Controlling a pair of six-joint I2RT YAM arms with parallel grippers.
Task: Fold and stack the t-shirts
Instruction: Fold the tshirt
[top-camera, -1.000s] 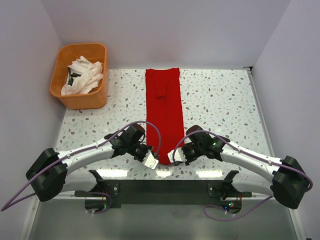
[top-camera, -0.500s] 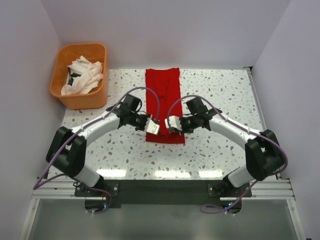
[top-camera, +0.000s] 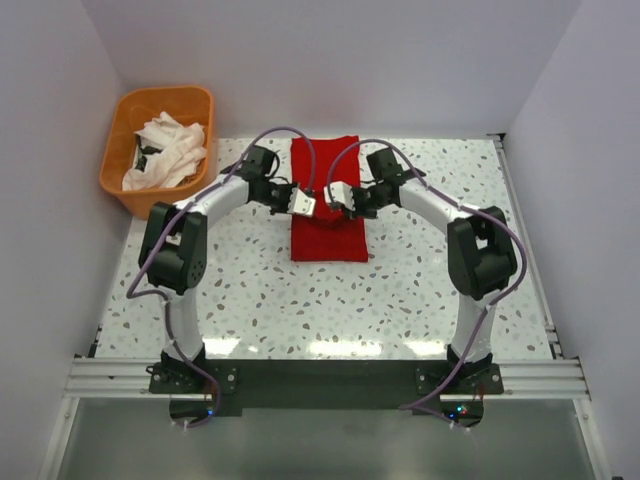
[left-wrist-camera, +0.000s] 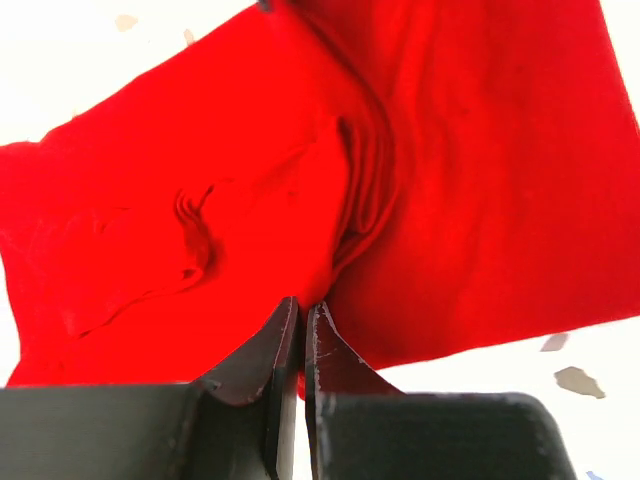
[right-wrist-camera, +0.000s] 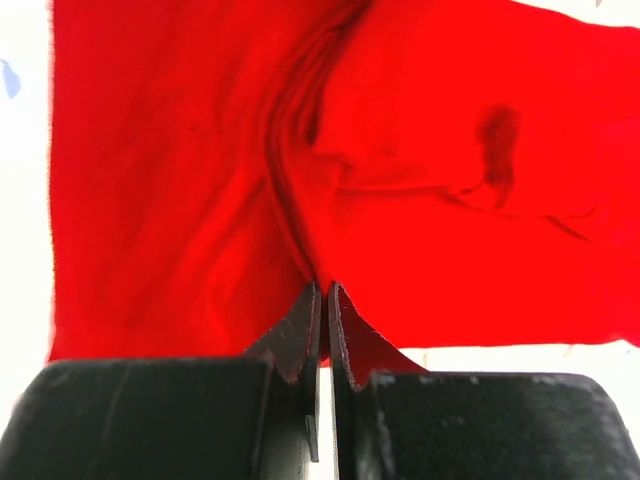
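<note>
- left arm, right arm: white links, black joints
- purple cable looped off each
- left gripper, right gripper: black wedge fingers, white housings
- black base brackets on aluminium rail

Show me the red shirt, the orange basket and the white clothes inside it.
red t-shirt (top-camera: 328, 238): top view, on its near part, flat on the table.
orange basket (top-camera: 165, 203): top view, on its front wall.
white t-shirts (top-camera: 172, 150): top view, on the middle of the pile.
</note>
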